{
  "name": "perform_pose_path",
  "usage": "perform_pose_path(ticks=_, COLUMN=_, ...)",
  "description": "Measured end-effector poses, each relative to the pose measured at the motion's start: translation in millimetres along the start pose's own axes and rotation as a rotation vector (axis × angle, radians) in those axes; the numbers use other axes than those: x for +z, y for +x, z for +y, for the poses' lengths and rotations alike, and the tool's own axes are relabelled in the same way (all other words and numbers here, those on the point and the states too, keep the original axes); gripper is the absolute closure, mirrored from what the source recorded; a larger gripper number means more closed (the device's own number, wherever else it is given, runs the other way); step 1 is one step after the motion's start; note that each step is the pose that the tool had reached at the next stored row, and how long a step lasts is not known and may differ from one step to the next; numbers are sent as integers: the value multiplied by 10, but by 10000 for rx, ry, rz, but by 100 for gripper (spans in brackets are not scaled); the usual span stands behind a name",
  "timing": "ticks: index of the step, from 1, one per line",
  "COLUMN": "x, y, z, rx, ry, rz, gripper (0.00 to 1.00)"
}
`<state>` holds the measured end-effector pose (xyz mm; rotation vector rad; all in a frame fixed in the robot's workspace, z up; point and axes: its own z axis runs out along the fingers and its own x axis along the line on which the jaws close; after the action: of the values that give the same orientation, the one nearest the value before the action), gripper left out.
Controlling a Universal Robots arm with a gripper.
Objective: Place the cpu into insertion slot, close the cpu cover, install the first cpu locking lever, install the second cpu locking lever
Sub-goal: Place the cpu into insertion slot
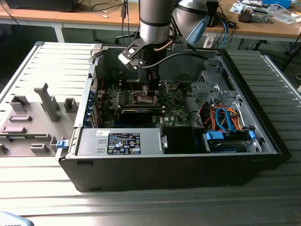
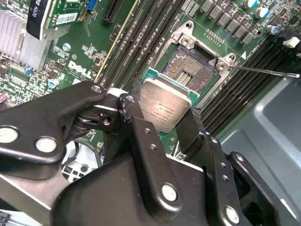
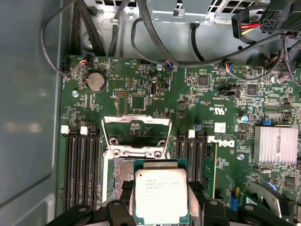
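Now the pincer point(image 3: 161, 189) grips the cpu point(image 3: 161, 201) over the insertion slot point(image 2: 190, 66); cpu cover point(image 3: 136, 135) raised.

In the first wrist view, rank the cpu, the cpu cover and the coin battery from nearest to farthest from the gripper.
1. the cpu, held in the gripper.
2. the cpu cover, flipped open just beyond it.
3. the coin battery, past the cover near the board's edge.

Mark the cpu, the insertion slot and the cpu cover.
cpu point(image 3: 161, 197): first wrist view, middle of its grey metal face.
insertion slot point(image 2: 189, 65): second wrist view, its dark centre.
cpu cover point(image 3: 136, 121): first wrist view, one silvery bar of its frame.
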<state>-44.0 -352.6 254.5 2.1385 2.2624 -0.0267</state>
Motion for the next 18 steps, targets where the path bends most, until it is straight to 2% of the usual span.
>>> perform_pose_path(ticks=18, x=19, y=4, z=-67, rx=0, ry=-1, rz=0, gripper=46)
